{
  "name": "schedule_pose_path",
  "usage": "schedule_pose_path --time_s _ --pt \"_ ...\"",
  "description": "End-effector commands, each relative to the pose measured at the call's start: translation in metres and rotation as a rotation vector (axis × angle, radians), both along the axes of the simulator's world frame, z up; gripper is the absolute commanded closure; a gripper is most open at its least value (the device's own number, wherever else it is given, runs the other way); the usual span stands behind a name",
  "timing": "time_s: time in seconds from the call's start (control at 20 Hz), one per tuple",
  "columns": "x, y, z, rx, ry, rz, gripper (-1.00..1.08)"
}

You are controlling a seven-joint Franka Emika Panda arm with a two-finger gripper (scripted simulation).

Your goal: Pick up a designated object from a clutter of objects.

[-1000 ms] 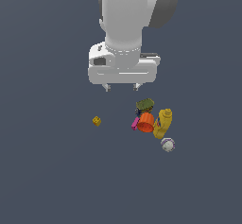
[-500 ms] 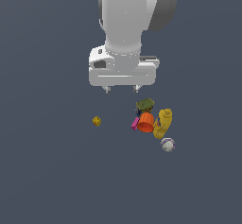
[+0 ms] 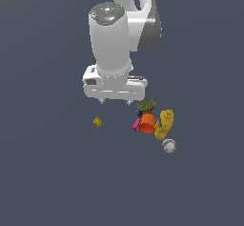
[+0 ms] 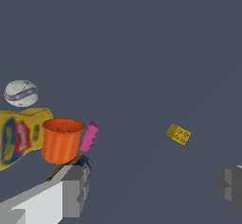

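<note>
Toy brick point(image 3: 97, 121) point(image 4: 178, 134): lying alone, well apart from the clutter.
Gripper point(image 3: 115, 101) point(image 4: 153, 190): hanging above, fingers spread wide, grasping nothing.
Clutter: orange cup point(image 3: 147, 123) point(image 4: 61, 139) touching yellow bottle point(image 3: 164, 123) point(image 4: 19, 136).

You see a glossy white, rounded arm with grey joint sections; its white hand point(image 3: 115, 101) carries blocky grey fingers point(image 4: 74, 190).
</note>
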State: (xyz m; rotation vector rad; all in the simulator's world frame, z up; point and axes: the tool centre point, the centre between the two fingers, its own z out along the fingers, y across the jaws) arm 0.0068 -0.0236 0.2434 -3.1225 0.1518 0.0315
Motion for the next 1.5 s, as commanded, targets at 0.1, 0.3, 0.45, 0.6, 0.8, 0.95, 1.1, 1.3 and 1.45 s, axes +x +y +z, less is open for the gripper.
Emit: schedule_pose_path --time_s 0.1,0.3,0.45,0.6,0.8,0.95,1.1,1.3,1.45 --pt "-0.001 -0.023 -0.042 0.009 -0.002 -0.110 -0.92" --pt "-0.008 -0.047 -0.083 0.010 -0.005 -0.224 -0.92" --pt "-0.015 -0.065 -0.110 0.006 -0.008 -0.303 -0.92" --pt "-0.022 -0.079 -0.131 0.000 -0.010 -0.368 -0.92" --pt "-0.032 -0.095 -0.152 -0.009 -0.012 -0.435 -0.92" --pt "-0.037 -0.102 -0.163 -0.015 -0.014 -0.469 -0.92" --pt "-0.041 -0.107 -0.169 -0.019 -0.015 -0.489 -0.92" --pt "-0.042 -0.108 -0.170 -0.020 -0.014 -0.492 -0.92" --pt "-0.042 -0.108 -0.173 -0.020 -0.014 -0.492 -0.92"
